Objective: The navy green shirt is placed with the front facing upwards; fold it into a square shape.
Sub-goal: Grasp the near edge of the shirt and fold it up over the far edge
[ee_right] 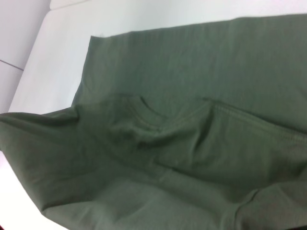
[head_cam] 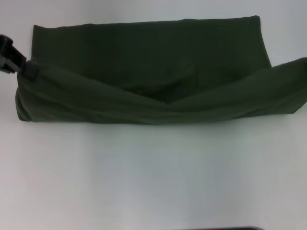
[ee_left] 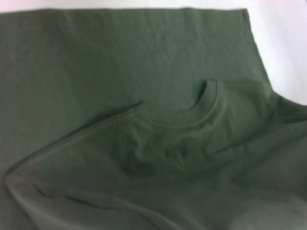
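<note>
Your shirt point(head_cam: 144, 62) lies across the table point(head_cam: 144, 177) at twelve o'clock, near edge folding up; left gripper point(head_cam: 17, 64) at nine o'clock pinches that corner; right gripper most likely grips the other corner; carry both corners level, land hems flush.

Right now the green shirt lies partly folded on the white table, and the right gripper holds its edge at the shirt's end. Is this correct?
Most likely, yes: the left gripper is at the navy green shirt's left end, as the head view shows. The right gripper most likely holds the other end. The shirt is indeed partly folded on the white table.
</note>
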### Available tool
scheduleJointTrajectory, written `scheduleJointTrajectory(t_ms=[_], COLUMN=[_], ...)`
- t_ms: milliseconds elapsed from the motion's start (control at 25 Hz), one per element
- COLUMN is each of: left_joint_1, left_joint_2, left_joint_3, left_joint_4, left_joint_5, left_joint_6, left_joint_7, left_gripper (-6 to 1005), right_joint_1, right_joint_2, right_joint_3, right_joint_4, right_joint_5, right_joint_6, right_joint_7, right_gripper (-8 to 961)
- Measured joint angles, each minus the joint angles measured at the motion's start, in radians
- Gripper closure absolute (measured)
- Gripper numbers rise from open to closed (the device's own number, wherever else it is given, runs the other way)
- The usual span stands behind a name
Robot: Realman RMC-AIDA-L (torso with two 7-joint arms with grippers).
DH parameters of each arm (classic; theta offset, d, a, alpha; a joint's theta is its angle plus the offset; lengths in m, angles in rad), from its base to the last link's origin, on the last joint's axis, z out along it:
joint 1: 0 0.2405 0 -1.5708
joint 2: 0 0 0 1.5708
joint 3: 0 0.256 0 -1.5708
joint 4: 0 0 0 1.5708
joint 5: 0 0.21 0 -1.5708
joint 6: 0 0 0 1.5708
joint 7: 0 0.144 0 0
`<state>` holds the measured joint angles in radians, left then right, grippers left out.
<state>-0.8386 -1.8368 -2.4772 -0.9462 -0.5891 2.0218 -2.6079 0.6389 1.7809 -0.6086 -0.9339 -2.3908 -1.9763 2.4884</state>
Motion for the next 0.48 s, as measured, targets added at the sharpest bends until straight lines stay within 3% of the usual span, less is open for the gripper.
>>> scheduleJointTrajectory(t_ms=[280,480], left_joint_1=[0.029,0.01], left_joint_2=[0.0,-0.015], left_joint_3=[0.009,0.018], left_joint_4=[-0.01,-0.001], left_joint_5=[0.0,0.002], left_joint_6=[0.005,-0.042], left_joint_7=[-0.005,-0.009], left_gripper=[954,954], right_joint_1=[-0.01,-0.001], right_joint_2=[-0.007,-0.003], right_joint_3=[0.01,0.023], right_joint_4=[0.0,0.001], right_joint_5=[-0.025,-0.025], right_joint_6=[-0.005,0.023], right_joint_7=[0.002,0.007], right_gripper=[907,908])
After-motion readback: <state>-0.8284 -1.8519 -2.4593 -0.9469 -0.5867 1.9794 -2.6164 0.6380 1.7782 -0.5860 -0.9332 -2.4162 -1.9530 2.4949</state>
